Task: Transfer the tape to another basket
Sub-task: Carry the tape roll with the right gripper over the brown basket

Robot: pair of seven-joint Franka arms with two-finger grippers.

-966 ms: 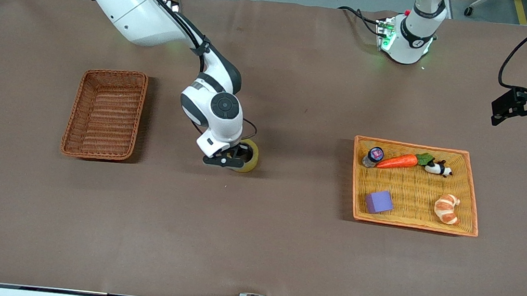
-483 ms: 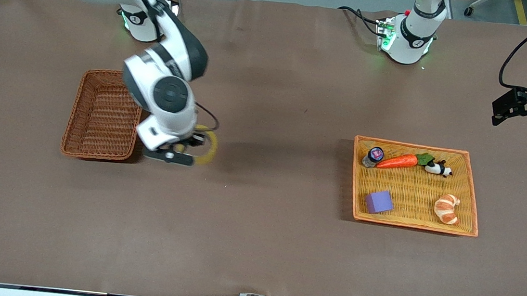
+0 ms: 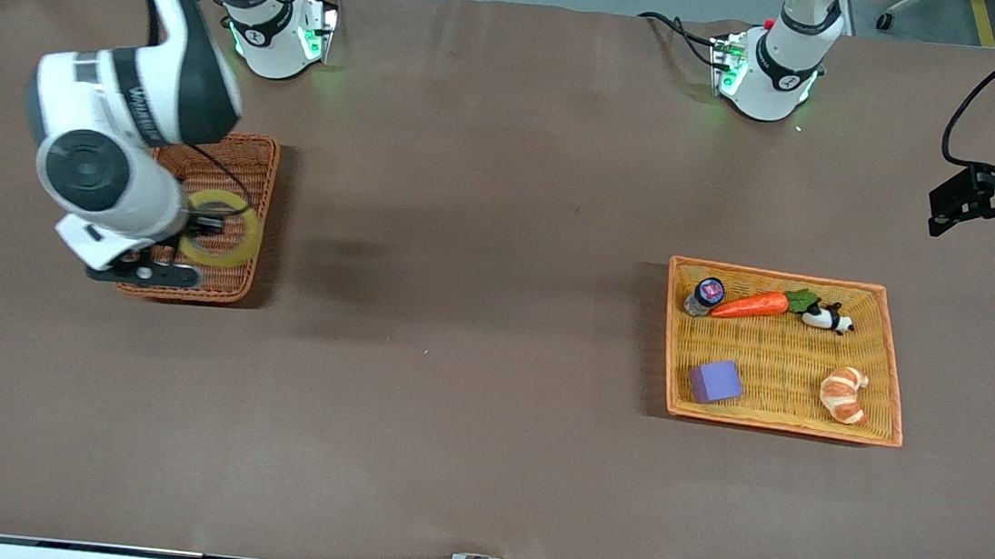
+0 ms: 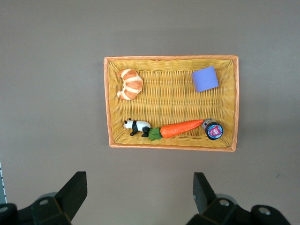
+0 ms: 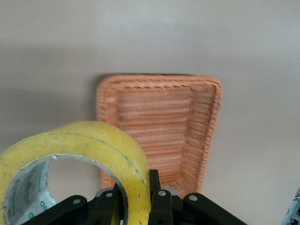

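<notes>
My right gripper is shut on the wall of the yellowish tape roll and holds it in the air over the end of the reddish-brown wicker basket nearer the front camera. In the right wrist view the tape is pinched between my fingers with the basket below it. My left gripper is open and empty, waiting high up at the left arm's end of the table; it also shows in the front view.
An orange-yellow woven tray toward the left arm's end holds a carrot, a small jar, a toy panda, a purple cube and a croissant. The tray also shows in the left wrist view.
My right arm has carried the tape from the middle of the table toward the right arm's end, to over the reddish-brown basket. The left arm has not moved.
</notes>
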